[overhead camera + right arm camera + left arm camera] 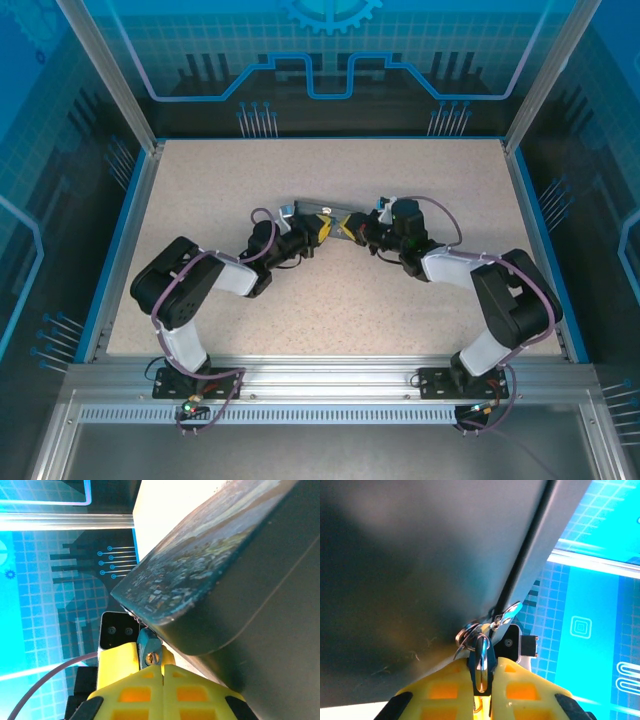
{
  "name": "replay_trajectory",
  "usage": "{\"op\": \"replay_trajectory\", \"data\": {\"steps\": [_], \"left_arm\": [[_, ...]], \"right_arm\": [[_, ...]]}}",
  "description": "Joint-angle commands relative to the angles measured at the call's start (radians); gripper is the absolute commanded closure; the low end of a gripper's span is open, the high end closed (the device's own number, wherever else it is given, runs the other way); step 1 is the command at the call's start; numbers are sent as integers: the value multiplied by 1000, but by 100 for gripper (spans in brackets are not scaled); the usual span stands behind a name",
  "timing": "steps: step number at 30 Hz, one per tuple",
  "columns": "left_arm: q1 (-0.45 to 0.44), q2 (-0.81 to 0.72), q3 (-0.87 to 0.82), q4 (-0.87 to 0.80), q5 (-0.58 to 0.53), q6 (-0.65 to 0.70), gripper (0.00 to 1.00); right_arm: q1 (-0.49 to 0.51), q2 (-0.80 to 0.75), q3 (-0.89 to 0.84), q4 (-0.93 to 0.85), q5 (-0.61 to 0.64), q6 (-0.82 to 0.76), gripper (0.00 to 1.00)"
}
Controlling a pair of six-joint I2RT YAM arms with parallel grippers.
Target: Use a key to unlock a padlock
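Note:
At mid table my left gripper (322,228) and right gripper (350,230) meet tip to tip beside the dark box (303,208). In the left wrist view, the yellow fingers of my left gripper (481,664) are shut on the padlock (490,652). Its blue body and silver shackle stand upright between the pads, and a metal ring (466,634) hangs at the box's edge. In the right wrist view, my right gripper (162,666) is shut, its tips right under the padlock's (147,642) brass keyhole. A thin metal sliver shows in that keyhole. The key itself is hidden.
The swirl-painted box (225,565) looms close above both grippers, its dark side (420,555) facing the left wrist. Blue enclosure walls (330,60) ring the speckled tabletop (330,310). The left gripper's yellow finger (117,665) sits left of the padlock.

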Motion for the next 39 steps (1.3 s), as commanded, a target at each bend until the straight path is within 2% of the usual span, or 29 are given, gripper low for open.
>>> {"op": "replay_trajectory", "data": {"steps": [1,11,24,32,39], "left_arm": [[-21,3,25,83,77,-2,100],[-10,7,9,102,91,-7,100],[16,17,20,103,129,-21,100],[19,32,34,119,149,-31,100],[22,30,31,123,152,-34,100]], "right_arm": [[-6,10,22,16,-11,19,100],[-58,-52,25,-187,-25,-145,100],[-82,-101,-20,-165,-84,-156,100],[-47,-193,-47,-194,-70,-164,100],[-22,-172,-43,-180,-51,-152,100]]}}
